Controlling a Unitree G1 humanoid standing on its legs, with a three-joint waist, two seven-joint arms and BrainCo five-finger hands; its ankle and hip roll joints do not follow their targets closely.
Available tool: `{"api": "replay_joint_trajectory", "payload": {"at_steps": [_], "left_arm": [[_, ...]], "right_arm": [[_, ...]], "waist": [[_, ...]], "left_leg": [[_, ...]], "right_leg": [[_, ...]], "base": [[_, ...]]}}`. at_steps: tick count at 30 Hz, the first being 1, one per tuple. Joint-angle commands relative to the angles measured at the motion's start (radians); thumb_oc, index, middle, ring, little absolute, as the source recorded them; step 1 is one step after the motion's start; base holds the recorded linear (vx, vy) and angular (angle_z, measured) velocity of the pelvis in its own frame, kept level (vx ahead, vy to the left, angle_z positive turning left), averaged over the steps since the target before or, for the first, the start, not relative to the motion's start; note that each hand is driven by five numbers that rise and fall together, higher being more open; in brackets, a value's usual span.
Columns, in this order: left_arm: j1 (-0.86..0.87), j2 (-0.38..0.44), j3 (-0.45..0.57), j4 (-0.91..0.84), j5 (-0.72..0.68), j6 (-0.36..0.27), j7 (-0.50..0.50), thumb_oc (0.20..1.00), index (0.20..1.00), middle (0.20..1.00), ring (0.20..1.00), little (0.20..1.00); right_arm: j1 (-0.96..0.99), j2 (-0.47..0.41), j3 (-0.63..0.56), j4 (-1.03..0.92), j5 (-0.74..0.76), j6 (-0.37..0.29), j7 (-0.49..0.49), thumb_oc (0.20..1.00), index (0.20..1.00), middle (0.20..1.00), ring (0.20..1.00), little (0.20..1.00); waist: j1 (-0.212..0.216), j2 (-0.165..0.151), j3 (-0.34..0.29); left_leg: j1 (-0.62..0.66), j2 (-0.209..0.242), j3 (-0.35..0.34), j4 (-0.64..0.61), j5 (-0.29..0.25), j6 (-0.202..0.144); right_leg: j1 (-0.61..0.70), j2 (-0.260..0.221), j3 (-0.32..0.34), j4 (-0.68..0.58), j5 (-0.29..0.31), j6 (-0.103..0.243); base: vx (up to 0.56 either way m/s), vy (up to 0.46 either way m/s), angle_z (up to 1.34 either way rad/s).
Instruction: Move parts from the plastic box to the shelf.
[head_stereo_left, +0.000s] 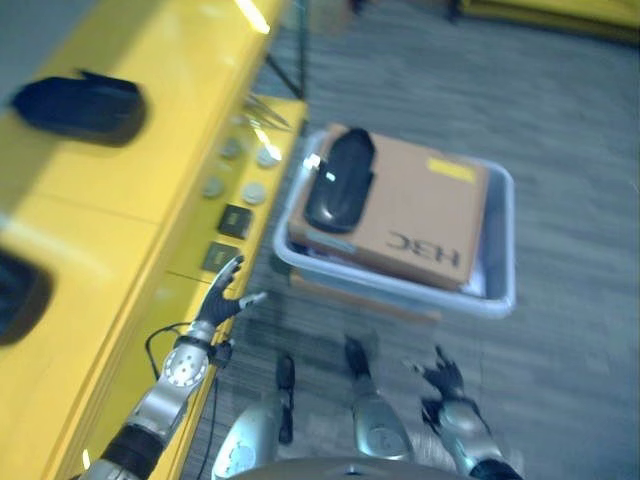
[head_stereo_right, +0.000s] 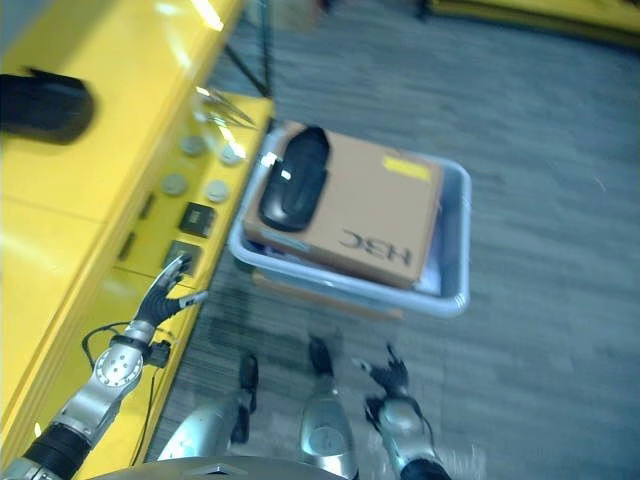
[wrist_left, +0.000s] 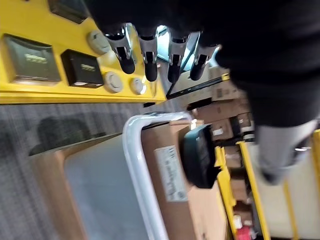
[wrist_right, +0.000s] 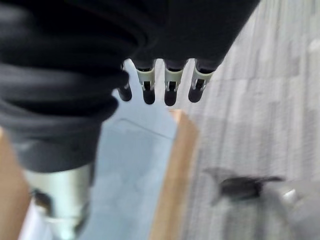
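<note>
Left hand (head_stereo_left: 218, 300) is raised beside the edge of the glossy yellow shelf (head_stereo_left: 120, 190), fingers straight and spread, thumb out to the side, holding nothing; its silver fingers (wrist_left: 145, 55) with dark tips show in a row in the wrist view. Right hand (head_stereo_left: 443, 385) hangs low over the grey ribbed carpet (head_stereo_left: 560, 150), fingers loosely spread and empty.

On the shelf just past the left hand lie two flat dark square parts (head_stereo_left: 235, 220), and beyond them several small round grey discs (head_stereo_left: 254, 192). Farther along the smooth yellow surface rests a bulky dark rounded part (head_stereo_left: 80, 105).

Beside the shelf, on brown cardboard, sits the pale translucent plastic box (head_stereo_left: 500, 290) with rounded corners and a thick rim. A flat brown cardboard carton (head_stereo_left: 420, 215) fills most of it, and on the carton's end nearer the shelf lies a black, smooth, elongated part (head_stereo_left: 340, 180) with rounded ends.
</note>
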Motion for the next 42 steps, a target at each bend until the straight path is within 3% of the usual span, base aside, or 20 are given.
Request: {"api": "replay_joint_trajectory", "payload": {"at_steps": [1,3,9,14,15,18,20,23,27,36,39,42], "left_arm": [[0.013,0.005,0.015,-0.009,0.065,-0.046,0.087,1.000,1.000,1.000,1.000,1.000],[0.007,0.001,0.009,0.011,0.090,-0.047,0.104,1.000,1.000,1.000,1.000,1.000],[0.008,-0.043,-0.009,0.176,0.115,-0.031,0.126,1.000,1.000,1.000,1.000,1.000],[-0.022,-0.092,-0.035,0.326,0.104,-0.009,0.146,1.000,1.000,1.000,1.000,1.000],[-0.042,-0.114,-0.054,0.406,0.105,0.002,0.149,1.000,1.000,1.000,1.000,1.000],[-0.061,-0.127,-0.063,0.466,0.099,0.007,0.160,1.000,1.000,1.000,1.000,1.000],[-0.070,-0.131,-0.069,0.525,0.092,0.013,0.176,1.000,1.000,1.000,1.000,1.000],[-0.085,-0.140,-0.063,0.592,0.080,0.017,0.185,1.000,1.000,1.000,1.000,1.000],[-0.086,-0.137,-0.080,0.642,0.075,0.016,0.198,1.000,1.000,1.000,1.000,1.000],[-0.103,-0.129,-0.102,0.676,0.029,0.016,0.197,1.000,1.000,1.000,1.000,1.000],[-0.120,-0.128,-0.129,0.677,-0.007,0.014,0.184,1.000,1.000,1.000,1.000,1.000],[-0.130,-0.130,-0.144,0.679,-0.015,0.015,0.175,1.000,1.000,1.000,1.000,1.000]], "right_arm": [[-0.014,-0.089,0.039,-0.138,-0.155,-0.084,-0.071,1.000,1.000,1.000,1.000,1.000],[0.008,-0.099,0.033,-0.203,-0.181,-0.104,-0.086,1.000,1.000,1.000,1.000,1.000],[0.161,-0.187,-0.019,-0.660,-0.205,-0.222,-0.072,1.000,1.000,1.000,1.000,1.000],[0.025,-0.232,0.046,-0.682,-0.241,-0.200,-0.105,1.000,1.000,1.000,1.000,1.000],[-0.107,-0.243,0.093,-0.623,-0.281,-0.158,-0.127,1.000,1.000,1.000,1.000,1.000],[-0.245,-0.231,0.133,-0.554,-0.289,-0.126,-0.153,1.000,1.000,1.000,1.000,1.000],[-0.442,-0.213,0.170,-0.372,-0.301,-0.065,-0.216,1.000,1.000,1.000,1.000,1.000],[-0.533,-0.192,0.182,-0.288,-0.286,-0.046,-0.244,1.000,1.000,1.000,1.000,1.000],[-0.746,-0.216,0.206,-0.069,-0.309,0.003,-0.305,1.000,1.000,1.000,1.000,1.000],[-1.001,-0.285,0.262,0.296,-0.247,0.049,-0.318,1.000,1.000,1.000,1.000,1.000],[-1.091,-0.314,0.297,0.530,-0.164,0.054,-0.272,1.000,1.000,1.000,1.000,1.000],[-1.116,-0.321,0.303,0.611,-0.124,0.055,-0.246,1.000,1.000,1.000,1.000,1.000]], "waist": [[0.027,-0.012,-0.043],[0.019,-0.018,-0.037],[-0.031,-0.040,-0.038],[-0.020,-0.042,-0.035],[0.001,-0.040,-0.036],[0.018,-0.038,-0.034],[0.055,-0.033,-0.022],[0.070,-0.032,-0.015],[0.121,-0.027,-0.003],[0.173,-0.023,0.020],[0.202,-0.018,0.034],[0.216,-0.012,0.041]], "left_leg": [[0.094,0.077,-0.034,-0.146,-0.034,-0.101],[0.100,0.077,-0.022,-0.158,-0.030,-0.102],[0.113,0.080,-0.014,-0.190,-0.018,-0.109],[0.107,0.084,-0.029,-0.200,-0.014,-0.111],[0.101,0.084,-0.039,-0.203,-0.009,-0.112],[0.092,0.083,-0.049,-0.203,-0.004,-0.113],[0.064,0.081,-0.072,-0.203,0.007,-0.116],[0.050,0.079,-0.083,-0.203,0.013,-0.120],[0.024,0.075,-0.119,-0.202,0.023,-0.125],[-0.016,0.066,-0.167,-0.194,0.036,-0.128],[-0.042,0.059,-0.192,-0.190,0.044,-0.130],[-0.055,0.054,-0.204,-0.190,0.048,-0.131]], "right_leg": [[0.084,-0.020,-0.132,-0.011,0.018,0.050],[0.063,-0.018,-0.123,-0.007,0.029,0.053],[0.064,-0.015,-0.146,-0.046,0.041,0.052],[0.063,-0.013,-0.159,-0.060,0.043,0.051],[0.065,-0.013,-0.169,-0.065,0.041,0.050],[0.065,-0.013,-0.176,-0.068,0.040,0.048],[0.057,-0.013,-0.191,-0.071,0.041,0.045],[0.053,-0.013,-0.198,-0.071,0.043,0.044],[0.052,-0.011,-0.219,-0.071,0.043,0.041],[0.045,-0.016,-0.242,-0.070,0.047,0.040],[0.034,-0.021,-0.258,-0.070,0.054,0.043],[0.028,-0.023,-0.265,-0.070,0.057,0.045]], "base": [[0.00,0.097,-1.24],[0.01,0.028,-0.98],[0.06,-0.040,0.00],[0.04,-0.062,-0.07],[0.01,-0.036,0.03],[0.01,-0.028,0.09],[-0.03,-0.055,0.34],[-0.02,-0.025,0.34],[0.01,-0.022,0.28],[0.00,0.005,0.21],[-0.01,0.018,0.12],[-0.02,0.007,0.17]]}}
